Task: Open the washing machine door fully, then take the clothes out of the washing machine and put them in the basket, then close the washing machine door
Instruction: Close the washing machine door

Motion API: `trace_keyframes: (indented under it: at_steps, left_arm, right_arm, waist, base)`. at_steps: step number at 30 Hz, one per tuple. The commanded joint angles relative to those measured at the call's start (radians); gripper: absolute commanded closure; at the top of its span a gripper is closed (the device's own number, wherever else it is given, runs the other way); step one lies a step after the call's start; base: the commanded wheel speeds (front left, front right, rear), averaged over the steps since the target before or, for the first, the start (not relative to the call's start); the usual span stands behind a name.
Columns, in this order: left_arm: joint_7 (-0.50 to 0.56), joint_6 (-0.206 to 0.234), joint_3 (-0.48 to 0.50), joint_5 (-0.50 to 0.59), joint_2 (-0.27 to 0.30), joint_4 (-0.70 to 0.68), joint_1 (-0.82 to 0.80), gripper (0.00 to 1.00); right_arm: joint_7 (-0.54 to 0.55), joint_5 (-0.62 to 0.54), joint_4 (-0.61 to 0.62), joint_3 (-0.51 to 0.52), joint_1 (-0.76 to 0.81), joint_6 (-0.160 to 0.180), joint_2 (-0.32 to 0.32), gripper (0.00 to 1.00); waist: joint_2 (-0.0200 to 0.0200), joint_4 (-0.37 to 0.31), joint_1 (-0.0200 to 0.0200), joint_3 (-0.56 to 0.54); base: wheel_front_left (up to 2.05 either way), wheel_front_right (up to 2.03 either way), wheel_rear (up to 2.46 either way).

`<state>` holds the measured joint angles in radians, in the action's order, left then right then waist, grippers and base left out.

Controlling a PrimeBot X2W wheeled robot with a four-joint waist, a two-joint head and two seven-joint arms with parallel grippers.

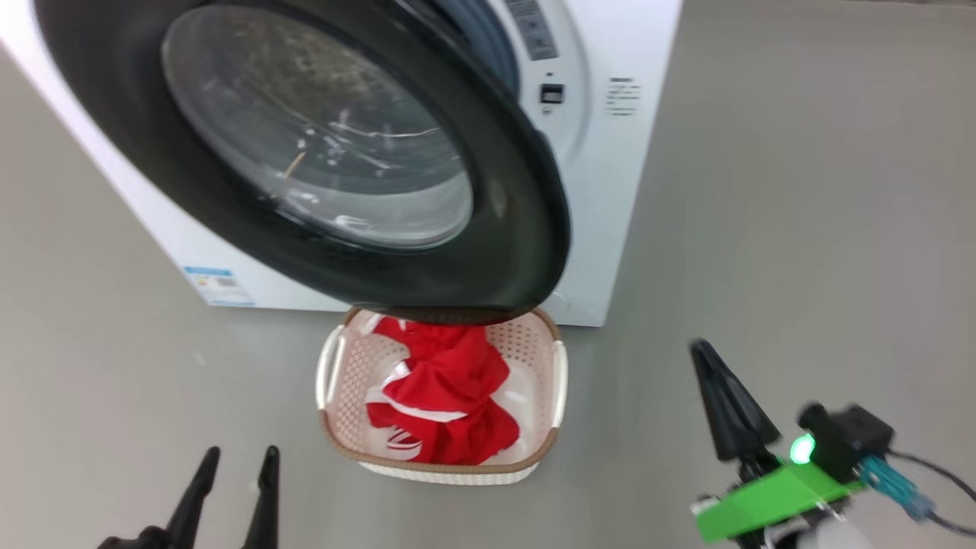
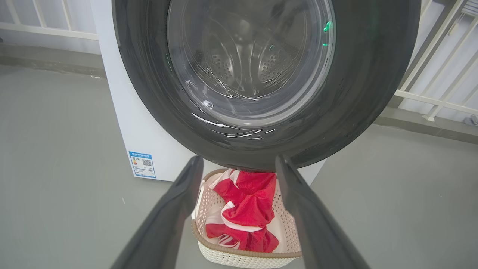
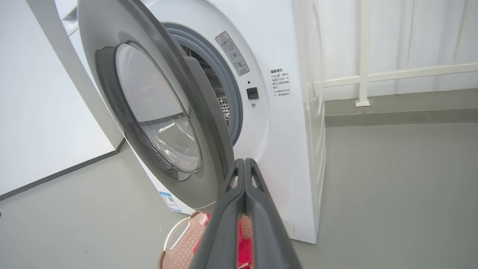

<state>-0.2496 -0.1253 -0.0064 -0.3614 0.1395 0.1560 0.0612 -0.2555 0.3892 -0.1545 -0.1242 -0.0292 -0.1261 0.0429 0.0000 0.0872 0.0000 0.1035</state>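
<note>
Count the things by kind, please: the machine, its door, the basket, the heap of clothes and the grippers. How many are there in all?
washing machine: 1
washing machine door: 1
basket: 1
heap of red clothes, lying in the basket (single garments cannot be told apart): 1
grippers: 2, the left gripper open and the right gripper shut
Total: 6

all 3 cams near, facing door [image 1: 526, 229]
</note>
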Motion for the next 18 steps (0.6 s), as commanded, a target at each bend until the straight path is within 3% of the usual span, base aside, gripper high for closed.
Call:
trace_keyframes:
  at_steps: [1,7,18]
  left_arm:
    - [-0.012,-0.005,0.028,0.006,0.007,-0.023,-0.041,0.00]
    - [-0.012,-0.005,-0.029,-0.003,-0.008,-0.016,-0.066,0.00]
    - [-0.012,-0.005,-0.079,-0.018,-0.016,-0.019,-0.121,0.00]
  right_arm:
    - [-0.006,0.016,0.016,-0.038,-0.052,-0.005,0.007,1.00]
    - [-0.006,0.025,-0.048,-0.116,-0.220,-0.005,0.007,1.00]
    - [-0.006,0.034,-0.139,-0.121,-0.374,-0.005,0.007,1.00]
  waist:
    - [0.0000,0.046,0.0000,0.007]
    - [0.0000,0.137,0.0000,0.021]
    - [0.0000,0.227,0.0000,0.092]
  base:
    - [0.00,0.00,0.00]
    - [0.00,0.00,0.00]
    - [0.00,0.00,0.00]
